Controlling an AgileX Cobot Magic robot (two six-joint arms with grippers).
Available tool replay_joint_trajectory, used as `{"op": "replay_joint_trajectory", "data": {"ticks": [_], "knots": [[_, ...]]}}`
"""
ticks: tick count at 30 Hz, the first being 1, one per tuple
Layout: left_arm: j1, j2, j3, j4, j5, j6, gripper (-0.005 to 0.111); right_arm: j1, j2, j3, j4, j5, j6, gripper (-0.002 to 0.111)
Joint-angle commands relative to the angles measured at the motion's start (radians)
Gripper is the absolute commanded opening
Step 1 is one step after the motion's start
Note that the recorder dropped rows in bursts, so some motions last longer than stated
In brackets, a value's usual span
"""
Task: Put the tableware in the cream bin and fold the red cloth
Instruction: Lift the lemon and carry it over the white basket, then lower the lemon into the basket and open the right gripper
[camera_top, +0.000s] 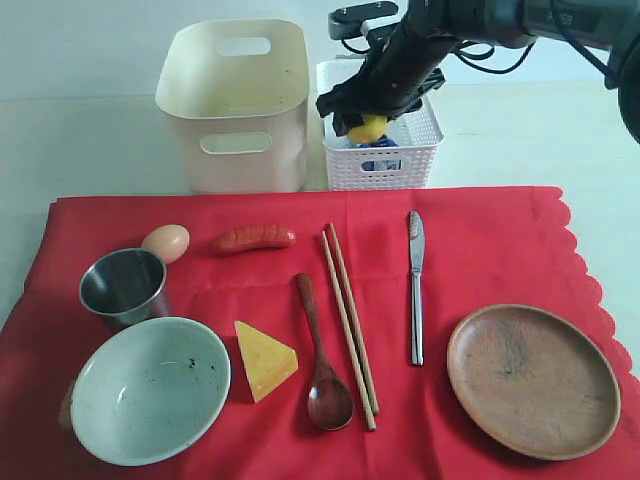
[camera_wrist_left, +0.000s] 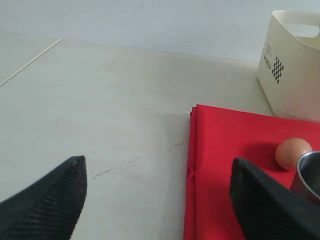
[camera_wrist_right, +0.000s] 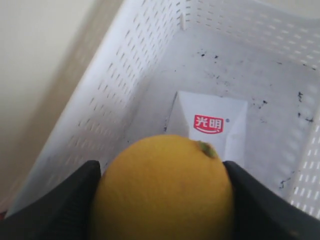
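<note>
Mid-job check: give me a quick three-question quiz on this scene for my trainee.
1. True or false: the right gripper holds a lemon over the white lattice basket.
2. What already lies in that basket? A) a milk carton B) an apple C) a fork
3. Fill in: the left gripper stands ___, holding nothing.
Key: 1 true; 2 A; 3 open.

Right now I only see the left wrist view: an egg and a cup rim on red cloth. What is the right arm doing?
Observer: It holds a lemon over the white lattice basket.
Operator: Anything in that basket already?
Observer: A small milk carton lies on its floor.
Operator: Any tableware binned yet?
Observer: The knife, chopsticks, spoon and brown plate all lie on the red cloth, outside the cream bin.
</note>
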Motion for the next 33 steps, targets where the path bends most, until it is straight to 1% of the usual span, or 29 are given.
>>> {"op": "replay_joint_trajectory", "data": {"ticks": [1,4,14,33], "knots": [[-0.003,-0.005,0.002,-0.002,-0.010,-0.004,0.075,-0.002,-0.007,0.000,0.004,-0.011,-0.013,0.074],[-0.003,-0.005,0.002,-0.002,-0.010,-0.004,0.075,-0.002,-0.016,0.000,0.001,0.008,-0.013,0.076],[-0.003,-0.005,0.002,-0.002,-0.010,-0.004,0.075,-0.002,-0.098,0.000,-0.009,0.065,-0.013,0.076],[-0.003,-0.005,0.002,-0.002,-0.010,-0.004,0.075,-0.002,-0.267,0.000,-0.023,0.288,-0.003,0.076]]}}
